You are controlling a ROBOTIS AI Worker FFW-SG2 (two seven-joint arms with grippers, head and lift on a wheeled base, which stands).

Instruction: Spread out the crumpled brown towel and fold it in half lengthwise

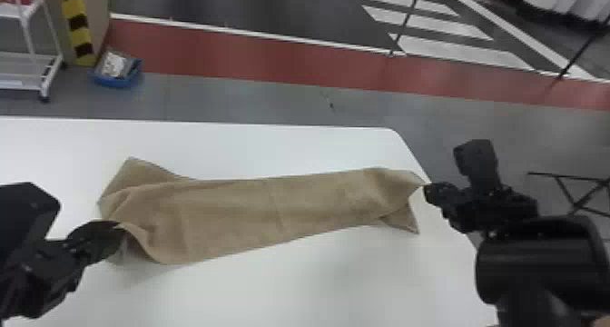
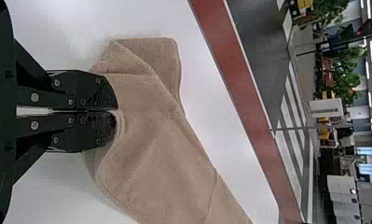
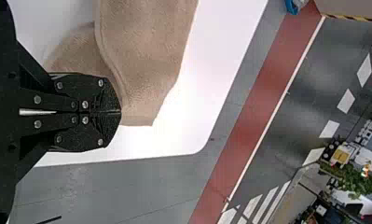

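The towel (image 1: 272,203) extends across the counter (image 1: 308,285), the left tool (image 2: 115,110) and right tool (image 3: 120,112) each closed on one end, the lengthwise fold apparently mostly formed, stray corners remaining to be aligned.

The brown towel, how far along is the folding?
The brown cloth towel looks spread into a long strip, seemingly doubled over. The black two-fingered left tool and matching right tool grip its ends. Probably remaining: aligning layers, since a far flap sticks out at the left end and a near flap at the right, then release.
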